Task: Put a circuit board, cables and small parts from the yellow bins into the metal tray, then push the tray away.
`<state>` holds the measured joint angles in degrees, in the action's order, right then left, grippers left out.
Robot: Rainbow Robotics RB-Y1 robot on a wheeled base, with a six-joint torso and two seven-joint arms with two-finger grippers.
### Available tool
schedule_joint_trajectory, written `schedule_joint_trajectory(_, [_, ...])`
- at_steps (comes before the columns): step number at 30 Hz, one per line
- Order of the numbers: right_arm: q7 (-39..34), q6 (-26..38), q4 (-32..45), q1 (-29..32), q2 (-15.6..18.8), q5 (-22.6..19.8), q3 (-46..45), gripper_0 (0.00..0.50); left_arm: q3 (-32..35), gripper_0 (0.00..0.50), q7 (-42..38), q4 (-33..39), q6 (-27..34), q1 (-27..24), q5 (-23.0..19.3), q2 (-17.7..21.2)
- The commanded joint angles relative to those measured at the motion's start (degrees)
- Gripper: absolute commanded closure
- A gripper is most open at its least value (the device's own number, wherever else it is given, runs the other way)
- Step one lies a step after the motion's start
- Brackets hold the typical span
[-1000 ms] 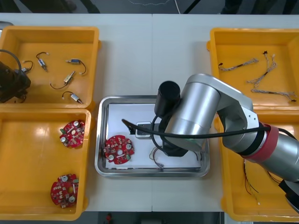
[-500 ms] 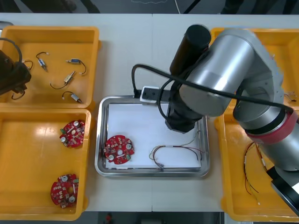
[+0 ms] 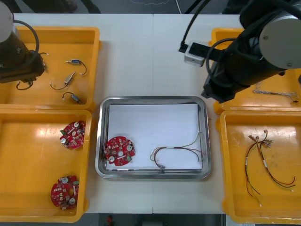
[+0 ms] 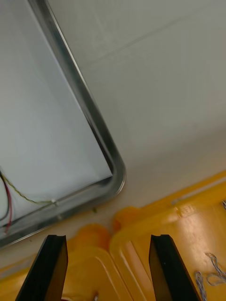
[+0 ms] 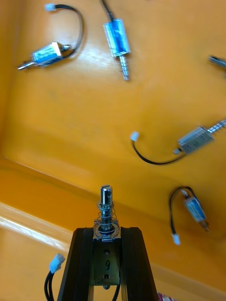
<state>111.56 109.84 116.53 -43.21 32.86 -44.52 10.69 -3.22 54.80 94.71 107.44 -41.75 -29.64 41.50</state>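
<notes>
Small metal part (image 5: 106,202): it is clamped upright between the narrow-set fingers of the left claw (image 5: 106,230). Its tip stands proud of the fingertips and its black lead (image 5: 52,270) hangs loose beside one finger. The claw hangs above the far yellow bin (image 3: 51,30) on the left, over the other small metal parts (image 5: 117,40) lying on the bin floor. The step in hand is judged to be the carry to the metal tray (image 3: 99,141). Raise the part until the trailing lead clears the bin wall, then travel across the counter (image 3: 150,56) at full grip, since the hold is small. Release over bare white tray floor, apart from the circuit board (image 3: 119,150) and the red and yellow cable (image 3: 176,150) lying there. The right claw (image 4: 107,240), wide and empty, hangs by the tray's far right corner; route clear of it.
</notes>
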Motion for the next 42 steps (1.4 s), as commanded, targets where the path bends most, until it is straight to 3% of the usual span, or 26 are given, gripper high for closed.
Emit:
schedule_joint_trajectory(1, [-3.10,0.16,1.24,-0.03,5.02,-0.13,-5.68,0.000,-3.02,0.499,-0.48,7.59,2.56,-2.20,0.20,-4.15])
schedule_joint_trajectory(8, [-3.27,0.16,-3.15,0.14,5.55,2.86,-13.94,0.000,-9.70,0.497,-5.93,15.06,2.56,-2.29,-0.15,-8.63])
schedule_joint_trajectory(18, [-1.60,0.16,-11.06,0.05,5.64,8.66,-21.85,0.000,-20.42,0.500,-7.87,17.17,2.56,-2.20,0.55,-13.73])
schedule_joint_trajectory(24, [-0.11,0.16,-14.49,-0.03,6.78,11.47,-22.21,0.000,-25.26,0.495,-8.22,14.80,-0.13,-2.20,0.64,-14.87])
schedule_joint_trajectory(32, [2.44,0.16,-21.08,-0.82,9.15,10.86,-22.29,0.000,-29.56,0.495,-8.48,9.35,-4.79,-2.11,2.04,-15.31])
schedule_joint_trajectory(42, [16.24,0.02,-30.40,-1.00,12.32,9.80,-22.56,0.000,-32.55,0.496,-8.92,4.69,-10.59,-0.88,3.80,-15.40])
